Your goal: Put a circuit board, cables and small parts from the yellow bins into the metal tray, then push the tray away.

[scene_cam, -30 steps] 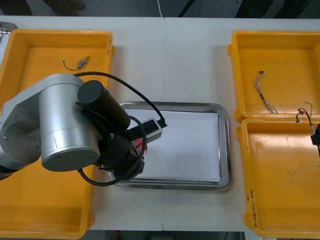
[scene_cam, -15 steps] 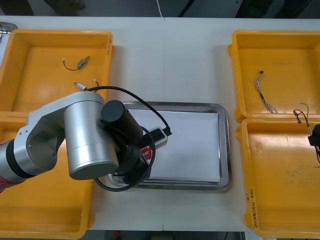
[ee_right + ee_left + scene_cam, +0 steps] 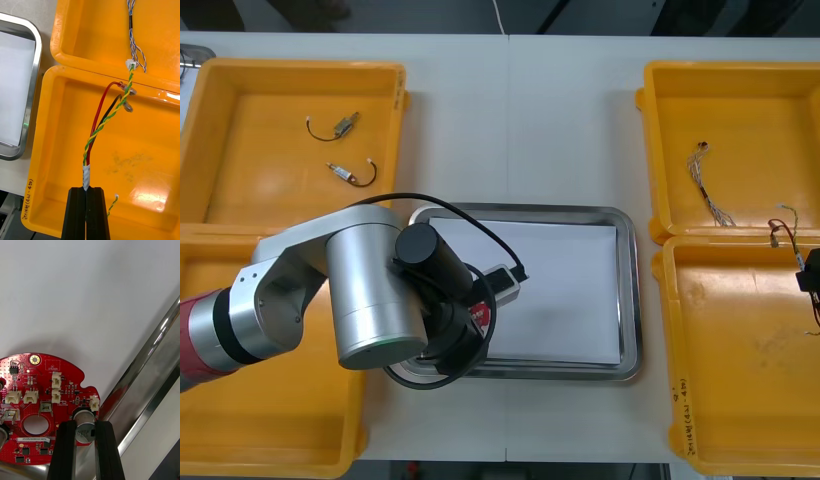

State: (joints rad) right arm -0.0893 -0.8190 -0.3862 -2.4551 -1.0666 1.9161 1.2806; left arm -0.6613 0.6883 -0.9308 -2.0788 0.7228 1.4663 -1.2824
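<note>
My left gripper (image 3: 85,435) is shut on a metal cylinder at the edge of a round red circuit board (image 3: 41,405). It holds the board just above the white inside of the metal tray (image 3: 150,360), at its near left corner. In the front view the left arm covers that corner of the tray (image 3: 632,290), and a sliver of the board (image 3: 479,317) shows beside it. My right gripper (image 3: 87,198) is shut on the white taped end of a red and yellow cable (image 3: 98,123) over the near right yellow bin (image 3: 142,157); the front view has this gripper (image 3: 810,277) at the right edge.
A blue and white cable (image 3: 708,190) lies in the far right bin (image 3: 740,90). Two small wired parts (image 3: 335,126) (image 3: 352,172) lie in the far left bin (image 3: 240,110). The tray's white middle and right side are bare.
The left arm has swung down and to the right, bringing the board lower over the tray's near left corner and uncovering a second small part in the far left bin. The right gripper barely moved.
</note>
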